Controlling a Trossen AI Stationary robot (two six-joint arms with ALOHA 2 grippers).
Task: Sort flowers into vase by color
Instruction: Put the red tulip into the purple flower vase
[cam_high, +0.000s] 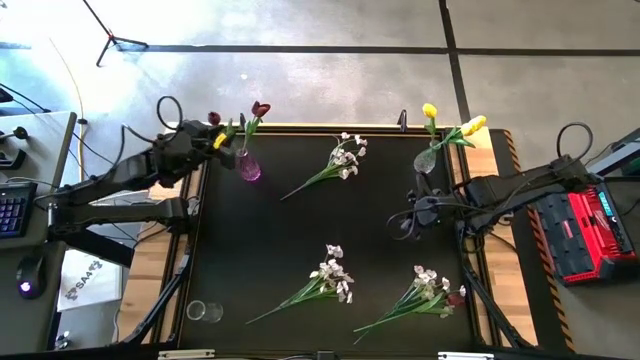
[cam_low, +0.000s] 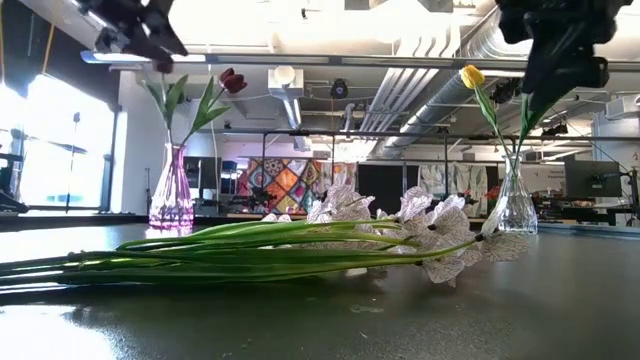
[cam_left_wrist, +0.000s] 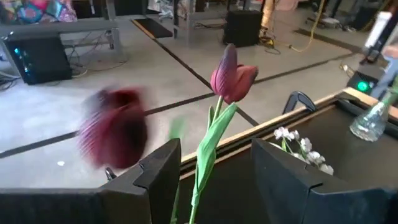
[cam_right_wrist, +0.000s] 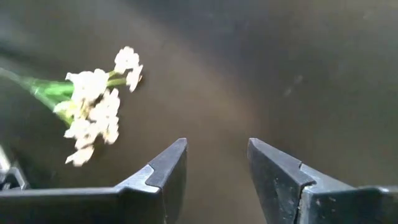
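Note:
A purple vase (cam_high: 248, 168) stands at the table's far left with two dark maroon tulips (cam_high: 260, 108) in it. My left gripper (cam_high: 215, 135) hovers open above the vase. In its wrist view one tulip's green stem (cam_left_wrist: 208, 146) rises between the fingers without clearly touching them, and the other maroon bloom (cam_left_wrist: 115, 127) shows blurred beside it. A clear vase (cam_high: 425, 160) at the far right holds two yellow tulips (cam_high: 429, 110). Three white sprays (cam_high: 340, 160), (cam_high: 330, 280), (cam_high: 425, 295) lie flat on the table. My right gripper (cam_high: 405, 220) is open above the bare tabletop, with a white spray (cam_right_wrist: 93, 106) ahead of it.
A small clear glass (cam_high: 205, 312) stands at the near left corner. A red case (cam_high: 585, 235) sits off the table's right edge. The dark mat (cam_high: 300, 230) shows bare between the sprays. The sprays' stems (cam_low: 200, 250) lie low across the near side.

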